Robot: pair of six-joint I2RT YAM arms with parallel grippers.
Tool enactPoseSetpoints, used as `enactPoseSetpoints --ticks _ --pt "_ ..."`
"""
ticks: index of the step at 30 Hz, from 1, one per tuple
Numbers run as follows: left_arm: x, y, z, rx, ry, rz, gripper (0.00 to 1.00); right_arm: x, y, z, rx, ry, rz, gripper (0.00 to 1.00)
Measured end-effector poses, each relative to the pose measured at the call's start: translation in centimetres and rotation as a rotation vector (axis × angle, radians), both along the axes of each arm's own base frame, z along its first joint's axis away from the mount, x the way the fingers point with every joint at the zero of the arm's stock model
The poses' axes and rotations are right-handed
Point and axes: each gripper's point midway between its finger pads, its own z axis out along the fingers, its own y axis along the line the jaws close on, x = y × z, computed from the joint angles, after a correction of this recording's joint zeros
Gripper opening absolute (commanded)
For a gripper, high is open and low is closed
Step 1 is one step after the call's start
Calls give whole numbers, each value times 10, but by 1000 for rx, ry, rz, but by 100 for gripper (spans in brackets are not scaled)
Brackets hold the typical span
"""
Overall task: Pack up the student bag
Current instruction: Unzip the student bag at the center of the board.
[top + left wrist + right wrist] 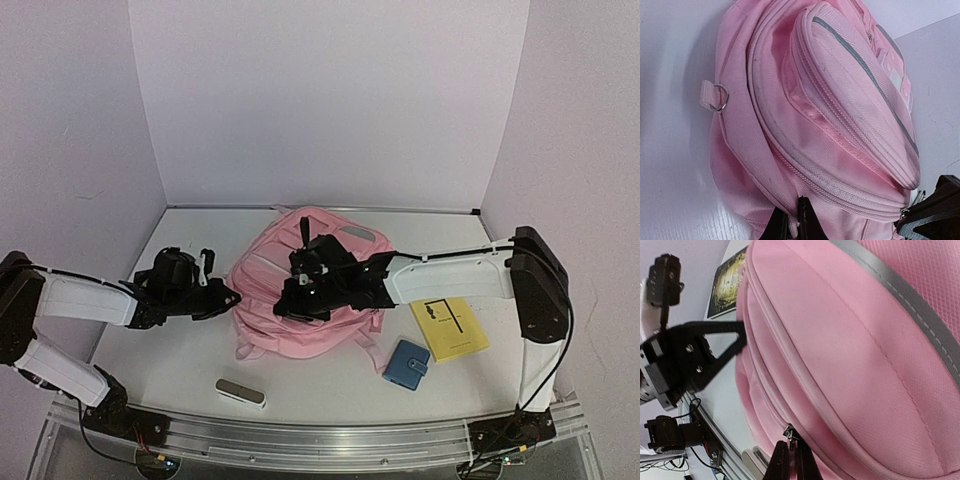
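The student bag, a big soft pink backpack, lies flat in the middle of the table. My left gripper is at its left side. In the left wrist view that gripper is shut on a fold of the bag's pink fabric just below a zip seam. My right gripper reaches over the top of the bag. In the right wrist view this gripper is shut on the metal zip pull at the bag's side seam.
A yellow booklet and a blue wallet lie right of the bag. A small grey case sits near the front metal rail. White walls close in the back and sides.
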Motion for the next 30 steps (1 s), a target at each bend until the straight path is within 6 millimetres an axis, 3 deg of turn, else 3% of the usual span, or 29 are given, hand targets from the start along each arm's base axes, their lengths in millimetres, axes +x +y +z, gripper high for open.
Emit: enactPoseSetpoints --ticks 8,16,21,24,26,30 --pt "-4 -15 -1 2 -15 -59 0 12 13 15 41 -7 -17 0" --pt "-13 -35 -5 14 -13 -107 3 20 24 0 35 11 -33 0" --pt "-15 -34 -2 34 -24 -92 23 20 25 -1 38 14 -37 15" --pt "-24 -30 13 40 -49 -97 34 22 28 5 60 -1 -38 24" --pt "-36 -28 37 16 -95 -118 40 24 27 15 83 -28 -40 29" --pt "-49 -24 75 -18 -191 -150 46 28 16 50 141 -82 -54 35"
